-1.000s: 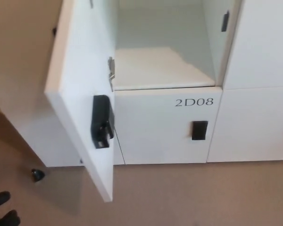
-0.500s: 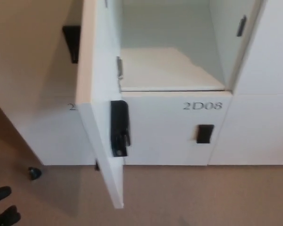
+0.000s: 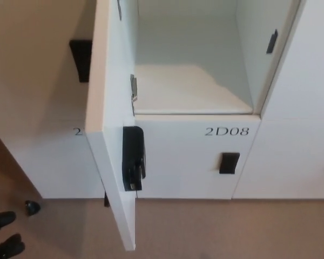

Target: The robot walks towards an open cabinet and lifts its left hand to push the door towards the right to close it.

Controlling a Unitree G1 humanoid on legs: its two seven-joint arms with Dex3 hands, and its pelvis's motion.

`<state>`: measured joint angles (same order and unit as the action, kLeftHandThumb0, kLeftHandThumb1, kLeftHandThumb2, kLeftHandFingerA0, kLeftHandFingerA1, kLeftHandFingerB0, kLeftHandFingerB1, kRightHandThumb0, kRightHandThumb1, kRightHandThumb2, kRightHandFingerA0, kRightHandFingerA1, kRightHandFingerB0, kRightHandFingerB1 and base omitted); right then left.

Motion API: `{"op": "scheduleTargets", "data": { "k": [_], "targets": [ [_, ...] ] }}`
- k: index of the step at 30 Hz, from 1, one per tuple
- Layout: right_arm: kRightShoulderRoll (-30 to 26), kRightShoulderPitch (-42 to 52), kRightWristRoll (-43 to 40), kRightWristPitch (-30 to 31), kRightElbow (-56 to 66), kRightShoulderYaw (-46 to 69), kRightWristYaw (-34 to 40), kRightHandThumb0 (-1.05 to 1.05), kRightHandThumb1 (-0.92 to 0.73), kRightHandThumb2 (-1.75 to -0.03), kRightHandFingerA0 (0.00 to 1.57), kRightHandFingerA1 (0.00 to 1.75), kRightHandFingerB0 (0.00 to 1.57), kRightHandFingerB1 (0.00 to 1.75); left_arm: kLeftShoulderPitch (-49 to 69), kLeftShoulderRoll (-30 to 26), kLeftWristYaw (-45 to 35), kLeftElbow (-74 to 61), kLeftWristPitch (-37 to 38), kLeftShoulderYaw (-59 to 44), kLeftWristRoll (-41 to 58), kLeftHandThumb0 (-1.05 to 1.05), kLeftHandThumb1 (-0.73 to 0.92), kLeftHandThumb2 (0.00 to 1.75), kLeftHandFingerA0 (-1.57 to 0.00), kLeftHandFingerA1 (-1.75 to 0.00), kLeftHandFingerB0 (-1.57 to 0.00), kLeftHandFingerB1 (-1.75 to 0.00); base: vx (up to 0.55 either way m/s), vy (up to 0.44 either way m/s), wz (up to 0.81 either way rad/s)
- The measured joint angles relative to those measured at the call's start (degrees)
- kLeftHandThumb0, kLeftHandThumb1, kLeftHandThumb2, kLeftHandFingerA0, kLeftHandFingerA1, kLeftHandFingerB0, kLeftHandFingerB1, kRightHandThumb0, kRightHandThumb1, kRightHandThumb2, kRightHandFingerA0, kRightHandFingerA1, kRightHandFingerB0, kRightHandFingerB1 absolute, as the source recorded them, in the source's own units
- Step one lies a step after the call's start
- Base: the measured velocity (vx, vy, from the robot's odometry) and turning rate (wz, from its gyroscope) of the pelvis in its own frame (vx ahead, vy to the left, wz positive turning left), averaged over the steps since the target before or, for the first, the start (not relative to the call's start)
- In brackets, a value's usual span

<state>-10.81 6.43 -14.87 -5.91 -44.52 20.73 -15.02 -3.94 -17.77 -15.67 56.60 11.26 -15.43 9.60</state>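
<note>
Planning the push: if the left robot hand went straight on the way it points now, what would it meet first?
Only part of the left robot hand shows, low left, pointing right. It would probably meet the open cabinet door first; depth is unclear.

Soft, even indoor light, no glare seen, slight overall blur, open cabinet (image 3: 194, 86) interior brightly lit, faint shadow cast left of the door (image 3: 110, 124), floor (image 3: 216, 226) dimmer

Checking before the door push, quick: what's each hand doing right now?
Left hand: not in view.
Right hand: not in view.
</note>
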Motion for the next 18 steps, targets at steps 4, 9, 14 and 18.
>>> {"op": "scheduleTargets", "data": {
  "k": [4, 9, 14, 18],
  "targets": [
    [0.4, 0.2, 0.0, 0.2, 0.3, -0.1, 0.0, -0.37, -0.70, -0.60, 0.61, 0.50, 0.47, 0.45, 0.0, -0.4, 0.0, 0.0, 0.1, 0.2, -0.2, -0.28, 0.56, 0.56, -0.82, -0.54, -0.61, -0.48, 0.08, -0.057, 0.04],
    [0.3, 0.4, 0.0, 0.3, 0.3, -0.1, 0.1, -0.38, -0.70, -0.60, 0.62, 0.50, 0.48, 0.45, -0.1, -0.7, -0.1, 0.1, 0.4, 0.7, -0.5, -0.29, 0.56, 0.56, -0.82, -0.54, -0.61, -0.48, 0.04, -0.199, -0.01],
    [-0.1, 0.7, 0.1, 0.6, 1.7, -0.1, 0.6, -0.39, -0.68, -0.59, 0.65, 0.50, 0.51, 0.46, -0.3, -0.2, -0.4, 0.2, 0.8, 1.4, -0.7, -0.29, 0.57, 0.57, -0.82, -0.53, -0.62, -0.47, 0.09, -0.293, -0.01],
    [-0.2, 0.5, 0.3, 0.7, 1.6, -0.2, 1.0, -0.39, -0.69, -0.60, 0.64, 0.49, 0.50, 0.45, -0.9, -0.2, -0.4, 0.2, 1.2, 1.5, -0.9, -0.28, 0.58, 0.57, -0.82, -0.53, -0.62, -0.47, 0.16, -0.108, 0.01]
  ]
}}
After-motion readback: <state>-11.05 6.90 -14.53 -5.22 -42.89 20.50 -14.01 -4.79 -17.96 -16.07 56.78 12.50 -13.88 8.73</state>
